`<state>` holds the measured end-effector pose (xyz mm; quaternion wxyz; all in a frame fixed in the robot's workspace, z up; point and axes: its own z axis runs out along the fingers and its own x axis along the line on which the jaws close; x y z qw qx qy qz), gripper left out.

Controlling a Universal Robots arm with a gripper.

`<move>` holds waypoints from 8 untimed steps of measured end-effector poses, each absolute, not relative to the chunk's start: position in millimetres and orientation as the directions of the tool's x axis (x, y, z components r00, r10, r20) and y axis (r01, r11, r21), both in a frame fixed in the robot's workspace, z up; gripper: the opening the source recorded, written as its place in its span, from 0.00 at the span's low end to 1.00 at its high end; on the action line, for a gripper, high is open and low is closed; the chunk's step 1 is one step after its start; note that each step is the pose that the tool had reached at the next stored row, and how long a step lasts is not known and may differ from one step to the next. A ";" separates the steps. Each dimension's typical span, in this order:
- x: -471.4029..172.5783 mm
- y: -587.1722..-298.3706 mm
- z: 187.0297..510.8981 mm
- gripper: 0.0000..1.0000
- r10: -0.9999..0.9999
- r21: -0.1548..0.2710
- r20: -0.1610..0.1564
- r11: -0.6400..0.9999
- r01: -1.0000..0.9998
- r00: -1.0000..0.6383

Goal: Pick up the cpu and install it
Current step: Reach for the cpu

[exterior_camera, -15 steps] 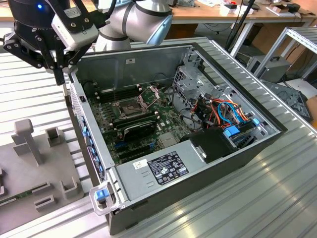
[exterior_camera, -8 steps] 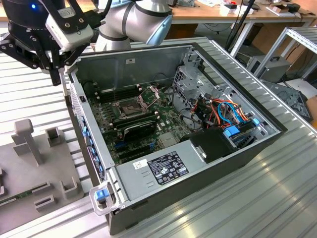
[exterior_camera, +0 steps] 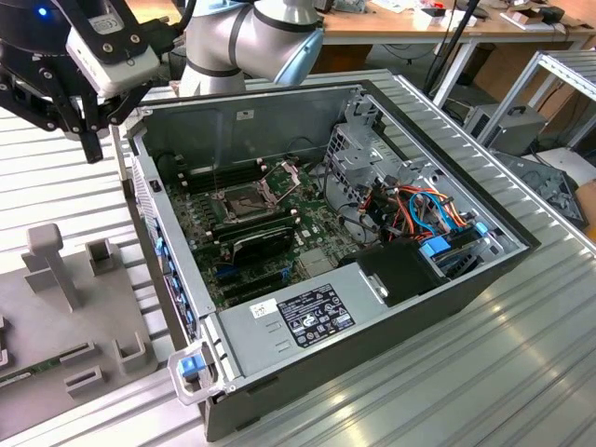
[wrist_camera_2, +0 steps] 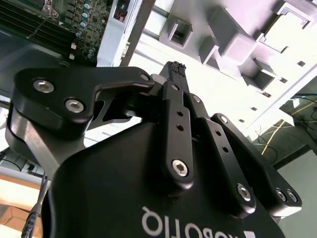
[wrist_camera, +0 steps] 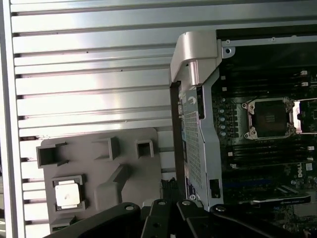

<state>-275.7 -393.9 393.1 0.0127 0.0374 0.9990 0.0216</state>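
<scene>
Hovering the gripper (exterior_camera: 90,151) over the slatted table (exterior_camera: 56,186), just off the case's (exterior_camera: 279,112) corner on the exterior view's left. In the second wrist view its fingers (wrist_camera_2: 177,124) look clenched together on nothing.

I can see the cpu (wrist_camera: 67,193) in the first wrist view. It lies flat, pale face up, in a square pocket of the grey fixture (wrist_camera: 99,163) on the table, apart from the gripper. It's square, so I can give no long axis. Its edges run in line with the fixture's edges.

Raised blocks (wrist_camera: 111,146) stand on the fixture near that pocket. The case's side wall (wrist_camera: 195,144) stands upright between the fixture and the socket (wrist_camera: 271,119). The socket sits on the green board (exterior_camera: 307,237) with its metal frame swung open. Dark memory slots (wrist_camera: 267,153) run alongside it. Orange and blue cables (exterior_camera: 424,209) bunch up in the case on the exterior view's right.
</scene>
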 end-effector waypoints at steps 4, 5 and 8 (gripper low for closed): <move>-278.8 -394.0 393.1 0.11 0.075 0.044 -0.024 0.996 0.074 -0.997; -279.7 -393.9 393.1 0.11 0.075 0.044 -0.024 0.996 0.074 -0.997; -282.8 -394.0 393.1 0.11 0.075 0.044 -0.024 0.996 0.074 -0.997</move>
